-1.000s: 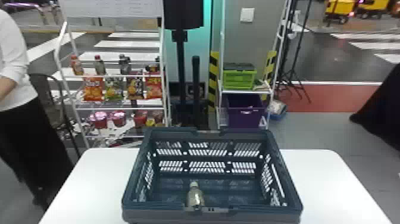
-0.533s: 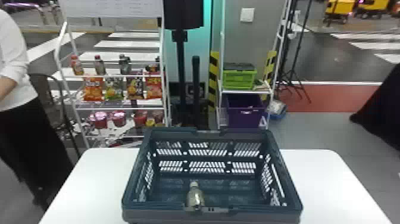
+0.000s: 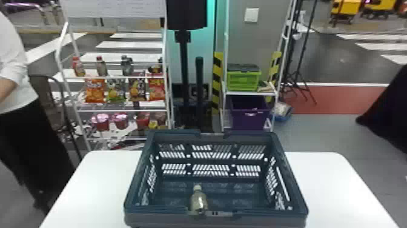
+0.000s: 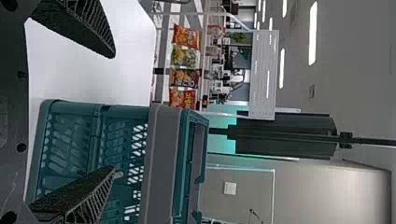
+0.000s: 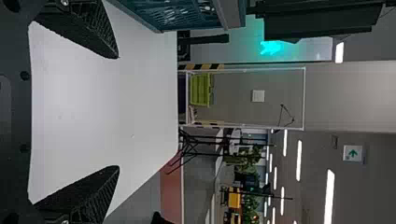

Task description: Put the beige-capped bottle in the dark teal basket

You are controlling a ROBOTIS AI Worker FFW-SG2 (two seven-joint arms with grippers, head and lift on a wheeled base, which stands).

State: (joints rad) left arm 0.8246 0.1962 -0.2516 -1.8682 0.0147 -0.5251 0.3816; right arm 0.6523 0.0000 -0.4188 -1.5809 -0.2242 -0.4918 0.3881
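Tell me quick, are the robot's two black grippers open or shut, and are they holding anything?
Left black gripper with two flat fingers: open wide, holding nothing.
Right black gripper, same shape: open wide, holding nothing.

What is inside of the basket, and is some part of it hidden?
Inside the basket, one bottle is by the near wall. That wall covers its base and the nearest strip of floor, so nothing there can be told.

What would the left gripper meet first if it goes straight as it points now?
Probably the dark teal basket, near its left side; depth is unclear, so the gripper may pass above.
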